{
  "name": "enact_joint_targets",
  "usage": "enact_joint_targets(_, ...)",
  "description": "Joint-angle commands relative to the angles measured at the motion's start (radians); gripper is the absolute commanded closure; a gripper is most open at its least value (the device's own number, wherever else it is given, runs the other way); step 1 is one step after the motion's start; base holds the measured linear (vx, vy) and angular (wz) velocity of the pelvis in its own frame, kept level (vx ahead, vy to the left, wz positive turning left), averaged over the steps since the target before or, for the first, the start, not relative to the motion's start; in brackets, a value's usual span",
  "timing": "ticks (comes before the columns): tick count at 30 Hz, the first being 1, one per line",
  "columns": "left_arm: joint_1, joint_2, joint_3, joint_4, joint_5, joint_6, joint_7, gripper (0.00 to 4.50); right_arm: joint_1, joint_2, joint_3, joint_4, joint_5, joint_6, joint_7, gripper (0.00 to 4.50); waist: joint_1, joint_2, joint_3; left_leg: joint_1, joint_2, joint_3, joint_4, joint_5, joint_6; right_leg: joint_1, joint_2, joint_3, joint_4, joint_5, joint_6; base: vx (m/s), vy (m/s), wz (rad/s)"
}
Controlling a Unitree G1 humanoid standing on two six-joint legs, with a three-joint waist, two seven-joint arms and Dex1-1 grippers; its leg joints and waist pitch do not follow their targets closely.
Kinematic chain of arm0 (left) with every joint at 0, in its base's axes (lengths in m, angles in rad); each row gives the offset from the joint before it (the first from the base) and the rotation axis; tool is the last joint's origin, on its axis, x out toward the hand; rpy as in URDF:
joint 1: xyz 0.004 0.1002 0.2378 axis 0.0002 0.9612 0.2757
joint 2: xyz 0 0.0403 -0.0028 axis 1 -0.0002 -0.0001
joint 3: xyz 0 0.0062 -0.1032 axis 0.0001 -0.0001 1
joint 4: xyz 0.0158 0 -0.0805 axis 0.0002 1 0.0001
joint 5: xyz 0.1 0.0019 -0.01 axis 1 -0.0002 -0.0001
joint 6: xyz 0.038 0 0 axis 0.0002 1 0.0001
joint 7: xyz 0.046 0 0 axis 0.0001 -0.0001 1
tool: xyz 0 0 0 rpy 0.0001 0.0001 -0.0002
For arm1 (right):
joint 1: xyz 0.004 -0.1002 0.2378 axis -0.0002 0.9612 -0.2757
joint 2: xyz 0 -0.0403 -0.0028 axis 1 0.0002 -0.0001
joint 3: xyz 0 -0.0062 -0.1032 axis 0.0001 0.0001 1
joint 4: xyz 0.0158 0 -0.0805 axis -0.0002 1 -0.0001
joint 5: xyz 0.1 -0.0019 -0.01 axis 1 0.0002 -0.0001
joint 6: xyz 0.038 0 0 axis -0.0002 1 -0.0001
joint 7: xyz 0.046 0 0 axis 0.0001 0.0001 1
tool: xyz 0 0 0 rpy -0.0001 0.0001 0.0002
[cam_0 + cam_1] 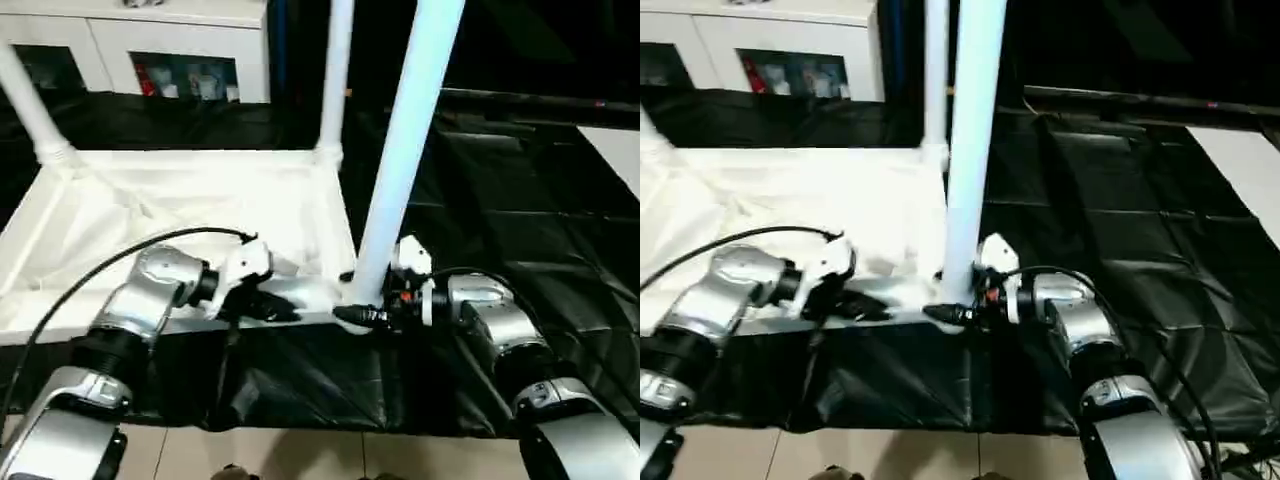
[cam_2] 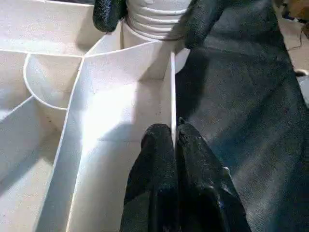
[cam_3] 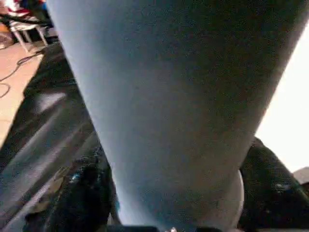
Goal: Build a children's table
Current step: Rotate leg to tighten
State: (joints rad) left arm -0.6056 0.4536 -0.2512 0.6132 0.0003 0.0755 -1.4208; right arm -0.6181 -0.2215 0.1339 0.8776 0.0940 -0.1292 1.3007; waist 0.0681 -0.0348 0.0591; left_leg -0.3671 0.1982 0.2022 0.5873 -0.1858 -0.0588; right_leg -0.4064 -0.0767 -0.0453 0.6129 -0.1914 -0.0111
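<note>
Tabletop (image 1: 200, 215), white plastic and turned ribbed side up, lies on the black-covered surface (image 1: 500, 230) close to its near edge, with its near right corner socket just in front of the robot. A leg (image 1: 400, 160) rises from that socket, leaning slightly, and two more legs stand at the far corners, one far right (image 1: 335, 70) and one far left (image 1: 30, 105). The left claw (image 2: 175, 137) is closed on the thin rim wall of the top along its near edge, one finger inside the wall and one outside, just beside the corner socket. The right claw (image 1: 362, 316) sits around the flared foot of the near leg, a black finger (image 2: 108, 12) on either side of its ridged collar; it looks to be gripping the leg there, though how firmly I cannot tell. Judging by the thin walls and hollow tubes, the pieces should be light and fairly stiff, smooth enough to slip under a loose hold. The rim may flex if pinched hard or levered, so a hold near a rib junction seems safer. The leg is best taken low, near the collar, where the long tube has least leverage to tip or twist out of the socket
</note>
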Motion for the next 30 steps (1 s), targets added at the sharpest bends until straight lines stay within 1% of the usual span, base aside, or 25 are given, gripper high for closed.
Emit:
enact_joint_targets(1,-0.01,-0.01,-0.034,0.004,-0.002,-0.015,-0.046,4.5,0.005,0.007,0.051,-0.017,-0.018,0.018,0.042,1.65,0.004,0.008,-0.064,0.017,0.046,-0.014,-0.073,-0.205,0.033,0.044,-0.068,0.04,-0.062,-0.16,-0.274,0.0,0.0,0.0)
enact_joint_targets(2,-0.01,-0.01,-0.034,0.004,-0.002,-0.015,-0.046,4.5,0.005,0.007,0.051,-0.017,-0.018,0.018,0.042,1.65,0.005,0.01,-0.065,0.017,0.046,-0.014,-0.072,-0.2,0.032,0.044,-0.068,0.04,-0.061,-0.151,-0.276,0.0,0.0,0.0)
enact_joint_targets(5,-0.012,-0.008,-0.034,0.009,-0.001,-0.019,-0.04,4.5,0.012,0.007,0.056,-0.021,-0.018,0.016,0.051,1.74,0.004,0.009,-0.066,0.016,0.045,-0.013,-0.07,-0.18,0.037,0.046,-0.066,0.039,-0.057,-0.108,-0.285,0.0,0.0,0.0)
enact_joint_targets(6,-0.013,-0.013,-0.032,0.015,0.002,-0.022,-0.024,4.5,0.019,0.011,0.053,-0.024,-0.016,0.018,0.044,1.75,0.006,0.015,-0.067,0.016,0.044,-0.014,-0.069,-0.175,0.039,0.046,-0.066,0.039,-0.055,-0.097,-0.289,0.0,0.0,0.0)
enact_joint_targets(8,-0.016,-0.028,-0.025,0.03,0.012,-0.03,0.025,4.5,0.032,0.024,0.039,-0.03,-0.009,0.026,0.01,1.76,0.004,0.014,-0.067,0.016,0.044,-0.012,-0.069,-0.176,0.04,0.046,-0.065,0.039,-0.057,-0.085,-0.293,0.0,0.0,0.0)
enact_joint_targets(9,-0.019,-0.043,-0.02,0.039,0.023,-0.021,0.074,4.5,0.04,0.037,0.028,-0.03,-0.011,0.03,-0.042,1.76,0.007,0.015,-0.066,0.018,0.044,-0.012,-0.069,-0.191,0.037,0.046,-0.065,0.04,-0.059,-0.101,-0.291,0.0,0.0,0.0)
enact_joint_targets(10,-0.022,-0.053,-0.017,0.044,0.03,-0.014,0.107,4.5,0.045,0.045,0.02,-0.029,-0.014,0.032,-0.077,1.76,0.008,0.016,-0.061,0.022,0.045,-0.012,-0.073,-0.222,0.025,0.041,-0.065,0.041,-0.066,-0.146,-0.281,0.0,0.0,0.0)
enact_joint_targets(11,-0.025,-0.07,-0.012,0.05,0.038,-0.006,0.154,4.5,0.049,0.058,0.011,-0.021,-0.026,0.021,-0.147,1.76,0.008,0.015,-0.058,0.023,0.045,-0.014,-0.076,-0.247,0.017,0.041,-0.067,0.041,-0.07,-0.189,-0.274,0.0,0.0,0.0)
enact_joint_targets(12,-0.028,-0.092,-0.007,0.054,0.045,0.005,0.204,4.5,0.05,0.076,-0.002,-0.006,-0.042,0.008,-0.242,1.76,0.004,0.017,-0.054,0.028,0.044,-0.016,-0.08,-0.291,-0.01,0.035,-0.069,0.043,-0.079,-0.278,-0.251,0.0,0.0,0.0)
enact_joint_targets(13,-0.033,-0.132,0.0,0.059,0.06,0.024,0.295,4.5,0.046,0.109,-0.031,0.024,-0.057,0.001,-0.404,1.76,-0.001,0.011,-0.048,0.037,0.041,-0.021,-0.082,-0.349,-0.035,0.028,-0.073,0.044,-0.093,-0.392,-0.222,-0.053,-0.003,0.0)
enact_joint_targets(14,-0.034,-0.139,0.001,0.06,0.062,0.027,0.311,4.5,0.045,0.116,-0.036,0.03,-0.058,0.002,-0.433,1.76,-0.001,0.012,-0.048,0.04,0.04,-0.026,-0.082,-0.369,-0.045,0.027,-0.076,0.043,-0.097,-0.451,-0.202,-0.053,-0.003,0.0)
enact_joint_targets(15,-0.036,-0.168,0.0,0.058,0.071,0.039,0.358,4.5,0.039,0.145,-0.067,0.052,-0.046,0.016,-0.532,1.76,-0.003,0.008,-0.05,0.039,0.039,-0.032,-0.083,-0.38,-0.048,0.028,-0.079,0.042,-0.104,-0.522,-0.167,-0.061,0.005,-0.03)
enact_joint_targets(17,-0.039,-0.207,-0.001,0.058,0.082,0.052,0.42,4.5,0.028,0.182,-0.103,0.083,-0.033,0.029,-0.657,1.77,-0.012,0.008,-0.048,0.038,0.04,-0.037,-0.087,-0.397,-0.05,0.023,-0.077,0.04,-0.111,-0.553,-0.144,-0.055,0.016,-0.05)
enact_joint_targets(18,-0.041,-0.225,-0.004,0.059,0.084,0.059,0.437,4.5,0.022,0.197,-0.104,0.095,-0.038,0.026,-0.703,1.77,-0.017,0.005,-0.048,0.04,0.038,-0.037,-0.086,-0.419,-0.046,0.02,-0.075,0.038,-0.115,-0.566,-0.135,0.0,0.0,0.0)
enact_joint_targets(19,-0.042,-0.24,-0.008,0.059,0.089,0.064,0.453,4.5,0.016,0.213,-0.105,0.105,-0.044,0.021,-0.742,1.77,-0.02,0.007,-0.046,0.039,0.036,-0.039,-0.087,-0.431,-0.042,0.016,-0.075,0.038,-0.117,-0.578,-0.128,0.0,0.0,0.0)
enact_joint_targets(20,-0.044,-0.255,-0.016,0.063,0.098,0.064,0.472,4.5,0.009,0.233,-0.103,0.114,-0.052,0.016,-0.783,1.77,-0.023,0.005,-0.046,0.039,0.034,-0.04,-0.085,-0.446,-0.035,0.014,-0.076,0.037,-0.123,-0.607,-0.116,0.0,0.0,0.0)
enact_joint_targets(21,-0.046,-0.26,-0.022,0.067,0.106,0.061,0.482,4.5,0.005,0.243,-0.1,0.116,-0.057,0.014,-0.799,1.77,-0.023,0.006,-0.046,0.038,0.034,-0.042,-0.085,-0.449,-0.034,0.014,-0.078,0.036,-0.123,-0.619,-0.111,0.0,0.0,0.0)
enact_joint_targets(22,-0.049,-0.268,-0.035,0.075,0.121,0.052,0.497,4.5,-0.003,0.267,-0.095,0.117,-0.062,0.009,-0.819,1.77,-0.027,0.011,-0.046,0.035,0.032,-0.044,-0.088,-0.456,-0.034,0.015,-0.077,0.034,-0.127,-0.63,-0.1,0.0,0.0,0.0)
enact_joint_targets(24,-0.051,-0.274,-0.035,0.079,0.125,0.048,0.508,4.5,-0.009,0.285,-0.099,0.113,-0.063,-0.005,-0.84,1.77,-0.028,0.012,-0.047,0.037,0.033,-0.046,-0.089,-0.467,-0.035,0.014,-0.077,0.032,-0.129,-0.632,-0.095,0.0,0.0,0.0)
enact_joint_targets(25,-0.051,-0.277,-0.035,0.079,0.127,0.047,0.512,4.5,-0.01,0.289,-0.1,0.111,-0.068,-0.011,-0.851,1.77,-0.029,0.014,-0.051,0.035,0.035,-0.045,-0.093,-0.461,-0.034,0.018,-0.075,0.031,-0.128,-0.58,-0.103,0.0,0.0,0.0)
enact_joint_targets(26,-0.051,-0.277,-0.035,0.079,0.128,0.047,0.507,4.5,-0.01,0.29,-0.1,0.108,-0.069,-0.018,-0.848,1.22,-0.029,0.014,-0.051,0.035,0.035,-0.045,-0.093,-0.461,-0.034,0.018,-0.075,0.031,-0.128,-0.58,-0.103,0.0,0.0,0.0)
enact_joint_targets(27,-0.047,-0.27,-0.038,0.073,0.134,0.035,0.498,4.5,-0.014,0.284,-0.112,0.106,-0.06,-0.026,-0.823,1.08,-0.03,0.013,-0.051,0.035,0.037,-0.042,-0.096,-0.457,-0.032,0.016,-0.072,0.033,-0.124,-0.516,-0.124,0.0,0.0,0.0)
enact_joint_targets(28,-0.046,-0.262,-0.039,0.071,0.135,0.025,0.49,4.5,-0.015,0.28,-0.115,0.105,-0.057,-0.029,-0.813,1.08,-0.03,0.014,-0.053,0.033,0.037,-0.041,-0.097,-0.451,-0.029,0.019,-0.073,0.035,-0.12,-0.484,-0.137,0.0,0.0,0.0)
enact_joint_targets(29,-0.042,-0.25,-0.039,0.066,0.135,0.009,0.48,4.5,-0.015,0.268,-0.116,0.102,-0.055,-0.031,-0.79,1.05,-0.031,0.008,-0.054,0.031,0.038,-0.039,-0.097,-0.441,-0.026,0.02,-0.073,0.035,-0.119,-0.466,-0.143,0.0,0.0,0.0)
enact_joint_targets(30,-0.036,-0.238,-0.035,0.059,0.129,-0.002,0.465,4.5,-0.013,0.251,-0.113,0.099,-0.05,-0.032,-0.761,0.98,-0.029,0.01,-0.055,0.03,0.038,-0.04,-0.097,-0.432,-0.022,0.022,-0.074,0.036,-0.116,-0.45,-0.149,0.0,0.0,0.0)
